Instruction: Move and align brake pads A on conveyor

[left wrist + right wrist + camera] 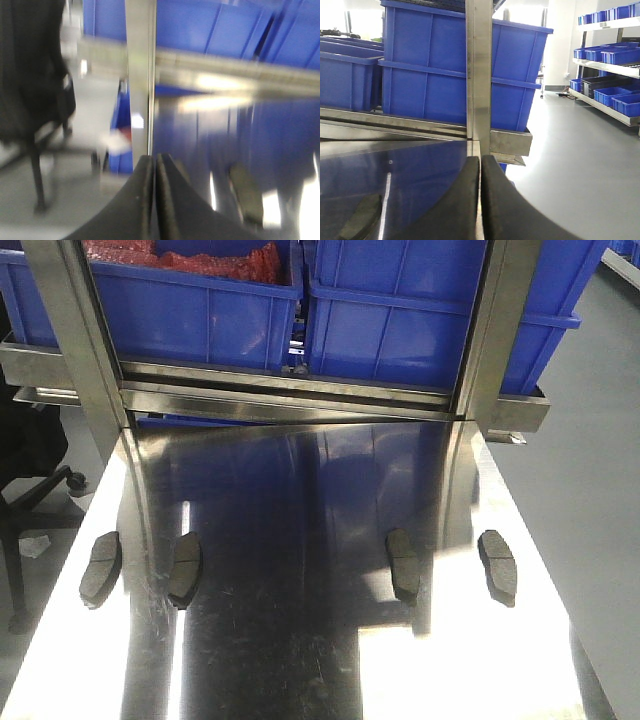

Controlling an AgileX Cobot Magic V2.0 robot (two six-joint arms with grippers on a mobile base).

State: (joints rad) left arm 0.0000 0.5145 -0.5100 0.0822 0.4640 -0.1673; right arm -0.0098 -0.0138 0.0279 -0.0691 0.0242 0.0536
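Observation:
Several brake pads lie flat in a row across the shiny steel tabletop point(300, 640): one at the far left point(100, 568), one beside it point(185, 569), one right of centre point(404, 563) and one at the far right point(499, 565). No gripper shows in the front view. In the blurred left wrist view my left gripper point(155, 162) is shut with nothing between its fingers, and a pad point(246, 195) lies to its right. My right gripper point(480, 162) is shut and empty near the table's right edge, with a pad point(360, 217) at its lower left. The conveyor is this steel table.
Blue plastic bins point(400, 320) stand on a steel rack behind the table, between two steel uprights point(70, 330). A black office chair point(35, 100) stands on the floor to the left. Open grey floor point(580, 165) and shelves of blue bins point(610, 100) lie to the right.

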